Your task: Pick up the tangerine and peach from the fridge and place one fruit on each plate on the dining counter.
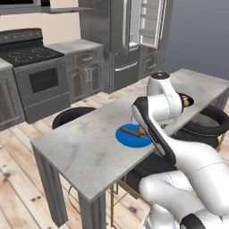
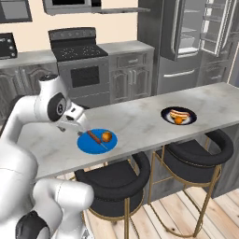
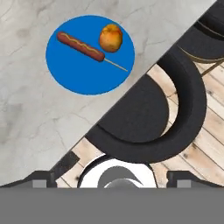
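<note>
On dining counter (image 2: 140, 122), grey marbled: blue plate (image 3: 70, 74) bearing corn dog (image 3: 81, 46) and orange fruit (image 3: 110, 38) at one o'clock, dark plate (image 2: 166, 113) with second fruit (image 2: 178, 120) well apart, gripper (image 3: 112, 177) jaws wide, empty; beyond, fridge (image 2: 164, 56), door ajar, range (image 2: 79, 56).

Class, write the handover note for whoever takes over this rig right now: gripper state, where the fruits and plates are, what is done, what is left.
Gripper: open, holding nothing, above the left end of the dining counter by the blue plate.
Blue plate: an orange-red fruit beside a corn dog.
Dark plate: a small orange fruit by a sandwich-like food.
Fridge: right door open.
Done: each plate appears to hold one fruit.
Left: apparently only drawing the arm back; which fruit is the peach, I cannot tell.
</note>
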Robot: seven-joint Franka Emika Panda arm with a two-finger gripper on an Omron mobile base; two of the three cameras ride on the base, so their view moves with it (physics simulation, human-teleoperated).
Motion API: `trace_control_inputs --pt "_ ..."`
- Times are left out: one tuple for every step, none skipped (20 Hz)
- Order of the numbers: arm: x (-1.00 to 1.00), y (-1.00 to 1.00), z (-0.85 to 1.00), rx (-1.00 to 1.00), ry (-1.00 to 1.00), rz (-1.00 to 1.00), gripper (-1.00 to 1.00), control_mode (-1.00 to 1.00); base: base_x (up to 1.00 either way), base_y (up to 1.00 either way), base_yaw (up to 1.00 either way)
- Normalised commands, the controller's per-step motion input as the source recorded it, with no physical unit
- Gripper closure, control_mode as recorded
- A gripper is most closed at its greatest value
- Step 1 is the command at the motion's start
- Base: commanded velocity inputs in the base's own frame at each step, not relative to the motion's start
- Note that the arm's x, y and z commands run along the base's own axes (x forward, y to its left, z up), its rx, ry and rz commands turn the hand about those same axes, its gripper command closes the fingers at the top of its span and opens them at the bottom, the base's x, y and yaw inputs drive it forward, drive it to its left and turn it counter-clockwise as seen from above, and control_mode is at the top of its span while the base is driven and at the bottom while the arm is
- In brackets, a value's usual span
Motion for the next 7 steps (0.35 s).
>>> trace_control_inputs --pt "-0.83 -0.36 -0.07 0.0 -0.43 0.15 -1.0 -1.0 0.0 0.0 0.0" --pt "-0.81 -0.58 0.0 0.01 -0.44 0.14 -1.0 -1.0 0.0 0.0 0.0" --pt "-0.59 -0.66 0.04 0.1 -0.33 0.13 -1.0 -1.0 0.0 0.0 0.0" --pt "-0.38 -0.65 0.2 0.12 -0.27 0.09 -1.0 -1.0 0.0 0.0 0.0" --pt "-0.21 -0.65 0.26 0.17 -0.21 0.07 -1.0 -1.0 0.0 0.0 0.0" --pt "-0.22 -0.54 0.35 0.17 -0.25 0.07 -1.0 -1.0 0.0 0.0 0.0" --pt "-0.28 -0.26 0.41 0.14 -0.28 0.05 -1.0 -1.0 0.0 0.0 0.0"
